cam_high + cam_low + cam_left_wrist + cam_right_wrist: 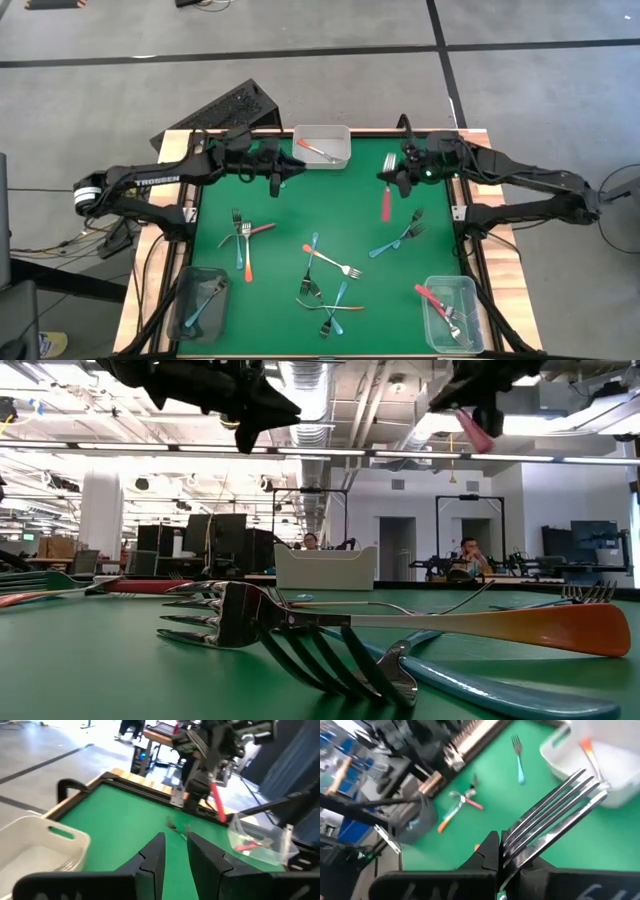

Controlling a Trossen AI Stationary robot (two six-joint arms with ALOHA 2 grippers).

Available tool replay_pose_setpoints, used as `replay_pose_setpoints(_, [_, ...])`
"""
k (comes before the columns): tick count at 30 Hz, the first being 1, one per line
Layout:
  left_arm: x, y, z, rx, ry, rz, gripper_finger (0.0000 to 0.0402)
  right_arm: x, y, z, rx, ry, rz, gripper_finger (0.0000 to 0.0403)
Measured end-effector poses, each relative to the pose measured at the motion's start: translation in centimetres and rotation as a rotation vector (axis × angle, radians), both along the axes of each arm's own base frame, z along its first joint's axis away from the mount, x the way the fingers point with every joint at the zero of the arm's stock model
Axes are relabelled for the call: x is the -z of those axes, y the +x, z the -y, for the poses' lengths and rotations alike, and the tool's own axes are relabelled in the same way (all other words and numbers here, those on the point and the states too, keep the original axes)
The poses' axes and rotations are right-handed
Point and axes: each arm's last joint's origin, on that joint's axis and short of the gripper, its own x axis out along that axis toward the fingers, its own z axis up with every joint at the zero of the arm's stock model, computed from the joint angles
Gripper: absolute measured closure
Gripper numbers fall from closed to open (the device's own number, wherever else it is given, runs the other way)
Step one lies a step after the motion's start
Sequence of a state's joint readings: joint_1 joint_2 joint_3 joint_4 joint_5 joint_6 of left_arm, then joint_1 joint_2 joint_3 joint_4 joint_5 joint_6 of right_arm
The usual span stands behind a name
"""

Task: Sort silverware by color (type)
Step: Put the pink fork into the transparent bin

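Right gripper (392,178) clamps 1 red-pink fork (387,203) aloft. Left gripper (277,172) stands narrowly parted, empty. A loose pinch could drop the fork short of its bin (452,313).

We saw a green desk (290,215), a red-pink fork (386,203) in the dark right tool (392,180), and blue and orange forks (325,262).

1. My left arm reaches in from the left side, its left claw (277,176) up off the table near the far edge, fingers (152,862) slightly parted and empty.
2. My right arm reaches in opposite, its right claw (390,180) raised too, clamped tight on a fork.
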State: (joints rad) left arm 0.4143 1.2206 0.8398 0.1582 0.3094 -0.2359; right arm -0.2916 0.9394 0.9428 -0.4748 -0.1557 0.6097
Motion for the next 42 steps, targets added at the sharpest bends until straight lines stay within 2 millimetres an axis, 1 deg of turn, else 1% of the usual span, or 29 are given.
replay_pose_setpoints(4, [0.1,-0.4,-0.8,-0.045,-0.004,-0.014,0.0333,0.6,-0.2,-1.2,-0.02,0.044,-0.075,0.0384])
replay_pose_setpoints(7, [0.6,-0.5,-1.0,-0.081,-0.016,-0.058,0.0333,1.1,-0.4,-2.2,-0.053,0.089,-0.133,0.0384])
replay_pose_setpoints(15, [1.7,-0.8,-0.9,-0.114,-0.062,-0.167,0.0333,2.4,-1.2,-6.2,-0.147,0.195,-0.316,0.0384])
replay_pose_setpoints(19, [1.9,-0.8,-0.8,-0.199,-0.103,-0.184,0.0333,2.9,-1.9,-8.1,-0.191,0.187,-0.395,0.0384])
replay_pose_setpoints(22, [2.1,-0.8,-0.7,-0.285,-0.171,-0.193,0.0333,3.3,-2.0,-9.1,-0.215,0.147,-0.439,0.0384])
replay_pose_setpoints(24, [2.2,-0.7,-0.4,-0.306,-0.221,-0.2,0.0333,3.5,-2.1,-9.5,-0.237,0.103,-0.469,0.0384])
replay_pose_setpoints(27, [2.5,-0.5,0.5,-0.288,-0.265,-0.224,0.0333,3.9,-1.6,-9.5,-0.253,0.056,-0.488,0.0384])
replay_pose_setpoints(31, [2.7,-0.2,1.9,-0.257,-0.267,-0.253,0.0333,4.3,-0.7,-9.5,-0.243,0.062,-0.487,0.0382])
replay_pose_setpoints(34, [2.6,-0.1,2.6,-0.241,-0.255,-0.264,0.0333,4.5,-0.2,-9.7,-0.224,0.101,-0.493,0.0383])
replay_pose_setpoints(38, [2.2,-0.8,3.0,-0.24,-0.247,-0.277,0.0333,4.6,0.3,-10.1,-0.191,0.159,-0.481,0.0383])
replay_pose_setpoints(42, [1.2,-3.0,3.7,-0.226,-0.219,-0.32,0.0333,5.0,0.3,-10.7,-0.149,0.225,-0.519,0.0383])
